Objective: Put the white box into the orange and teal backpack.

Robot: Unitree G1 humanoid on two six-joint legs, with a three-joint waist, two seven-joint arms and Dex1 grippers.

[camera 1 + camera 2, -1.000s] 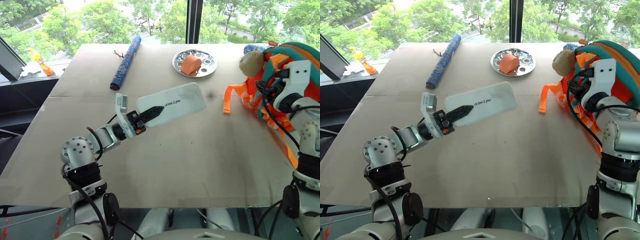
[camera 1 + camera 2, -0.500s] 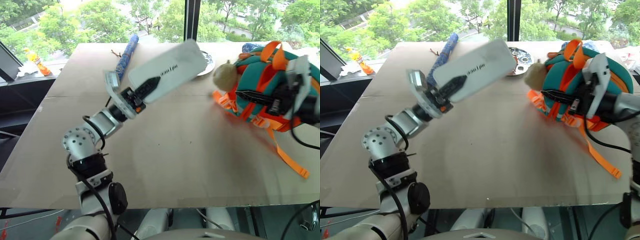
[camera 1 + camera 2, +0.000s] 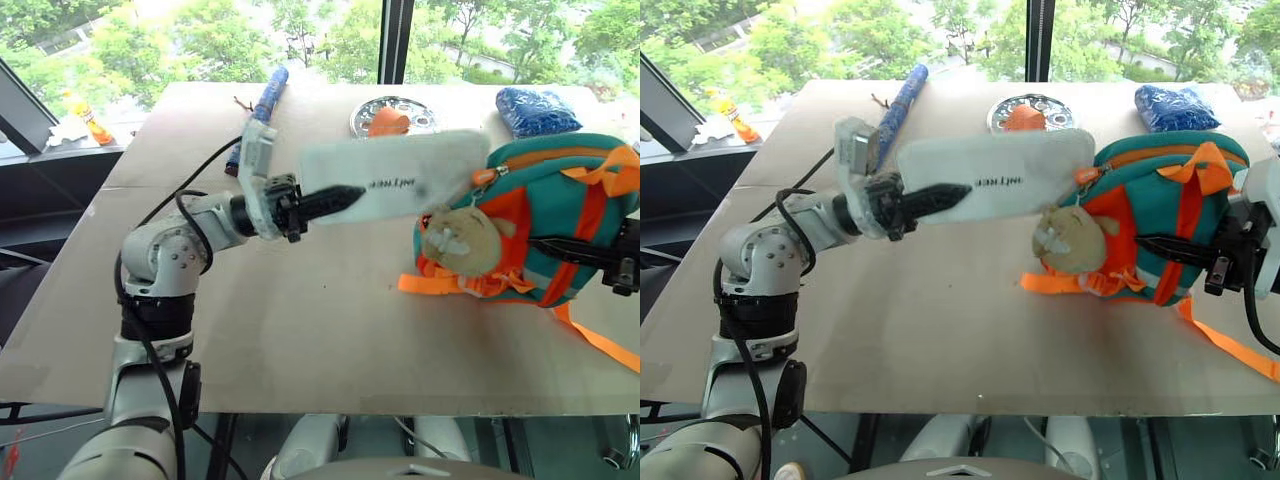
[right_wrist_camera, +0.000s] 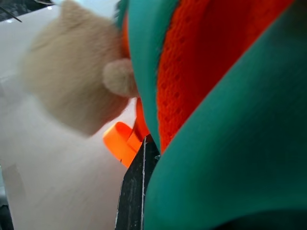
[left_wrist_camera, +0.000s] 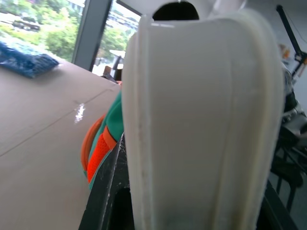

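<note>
Halfway: left gripper (image 3: 335, 197) jaws clamp white box (image 3: 400, 186), held aloft at backpack (image 3: 545, 235) 9 o'clock; right gripper (image 3: 1185, 252) jaws pinch backpack; insertion left.

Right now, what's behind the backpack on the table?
Behind the backpack lies a blue pouch at the table's far edge, partly visible. The metal plate sits farther left. The backpack's bulk covers whatever lies right behind it.

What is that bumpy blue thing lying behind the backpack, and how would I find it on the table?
Start at the big brown table and look to its far right corner by the window. There, just behind the orange and teal backpack, lies a small blue patterned pouch. It is short, squat and crumpled, unlike the long thin blue roll at the far left or the round metal plate.
</note>
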